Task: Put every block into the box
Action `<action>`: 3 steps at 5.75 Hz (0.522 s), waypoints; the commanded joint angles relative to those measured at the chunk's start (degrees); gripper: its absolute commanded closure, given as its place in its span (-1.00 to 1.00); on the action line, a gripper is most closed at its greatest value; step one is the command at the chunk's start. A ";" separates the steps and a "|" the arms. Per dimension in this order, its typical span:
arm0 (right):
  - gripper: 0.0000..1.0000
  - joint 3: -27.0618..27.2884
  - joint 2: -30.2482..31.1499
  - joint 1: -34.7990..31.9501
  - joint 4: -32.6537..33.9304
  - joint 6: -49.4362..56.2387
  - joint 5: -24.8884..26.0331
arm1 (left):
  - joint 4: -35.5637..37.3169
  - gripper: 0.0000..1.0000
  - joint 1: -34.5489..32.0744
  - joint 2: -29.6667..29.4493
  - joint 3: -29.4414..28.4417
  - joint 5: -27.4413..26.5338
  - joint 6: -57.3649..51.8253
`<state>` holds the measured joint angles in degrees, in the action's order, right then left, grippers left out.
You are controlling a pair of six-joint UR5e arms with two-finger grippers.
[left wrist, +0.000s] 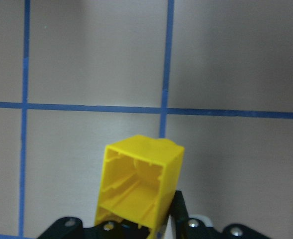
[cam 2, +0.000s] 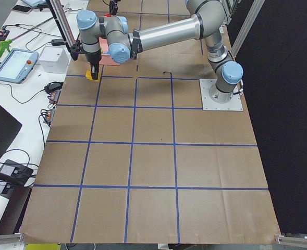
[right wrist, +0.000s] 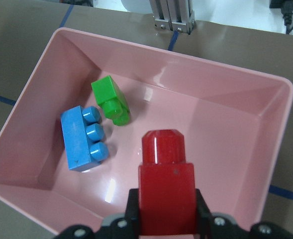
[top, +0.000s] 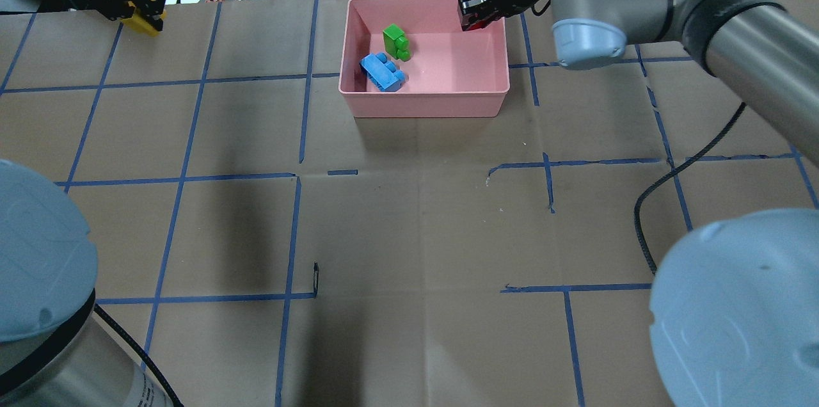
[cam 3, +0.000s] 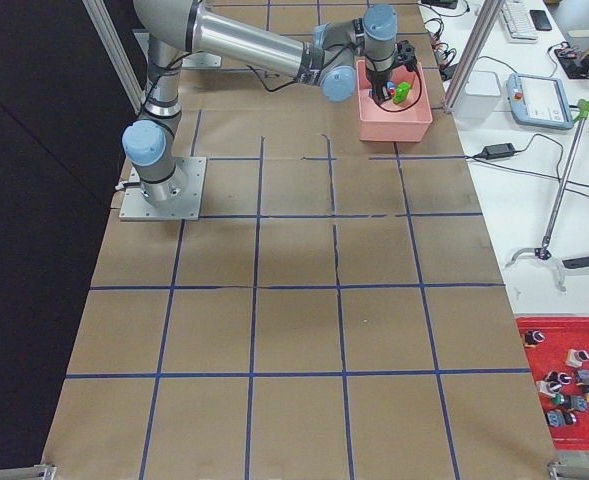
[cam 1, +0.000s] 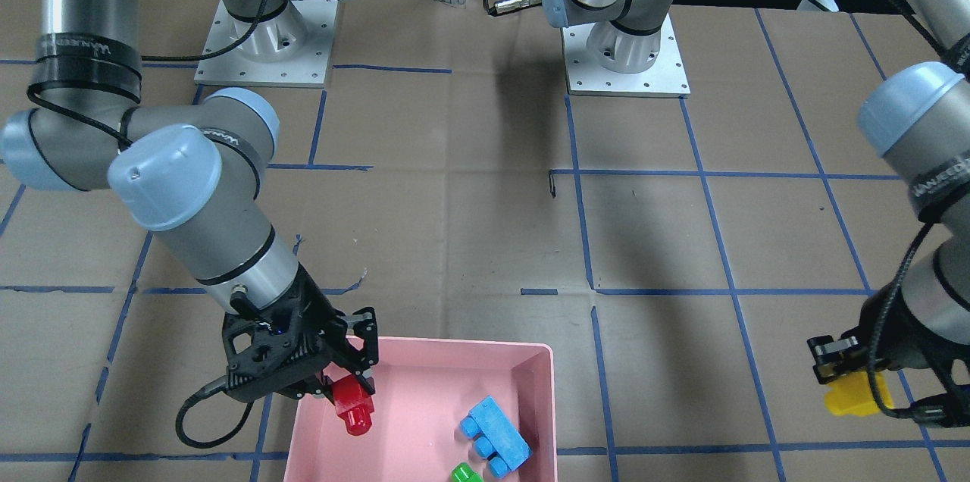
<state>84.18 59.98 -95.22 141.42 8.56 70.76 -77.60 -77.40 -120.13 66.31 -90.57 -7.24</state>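
Two of the four bricks are in a grip, one in each gripper. The right gripper has its two black fingers clenched on the flat sides of the small red one-stud plastic brick, whose stud juts out past the fingertips and points down. The right arm stretches far out from its base. Its forearm slopes downward and its wrist is tilted, so that the gripper hangs over the far right corner of the large shallow pink plastic tray with rounded corners. The red brick sits over the inside of the tray, above its floor.

The left gripper is likewise closed, its fingers pinching the yellow two-stud plastic brick. The wrist view shows the brick's hollow underside turned toward the camera. The left arm reaches to the far left part of the brown cardboard table marked with a blue tape grid, well apart from the tray. The yellow brick is held well above the cardboard.

Inside the tray, toward its left side, lie the longer light-blue three-stud brick and the green two-stud brick. Both are on their sides, the green one just beside the blue one's row of studs.
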 commanded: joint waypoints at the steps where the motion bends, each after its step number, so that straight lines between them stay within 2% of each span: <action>1: -0.11 -0.94 -3.02 -2.15 6.50 -4.14 0.17 | 0.08 1.00 -7.03 -0.11 -0.04 1.36 10.44; 2: -0.98 -0.60 -2.76 -2.16 6.24 -3.82 0.52 | 0.87 1.00 -9.76 -0.37 -0.04 1.62 14.58; 3: -0.99 -0.33 -2.41 -2.07 5.46 -3.55 0.43 | 0.96 1.00 -11.10 -0.54 -0.04 3.71 19.32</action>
<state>83.61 57.34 -97.29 147.34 4.93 71.16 -76.88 -86.78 -120.50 66.27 -88.31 7.73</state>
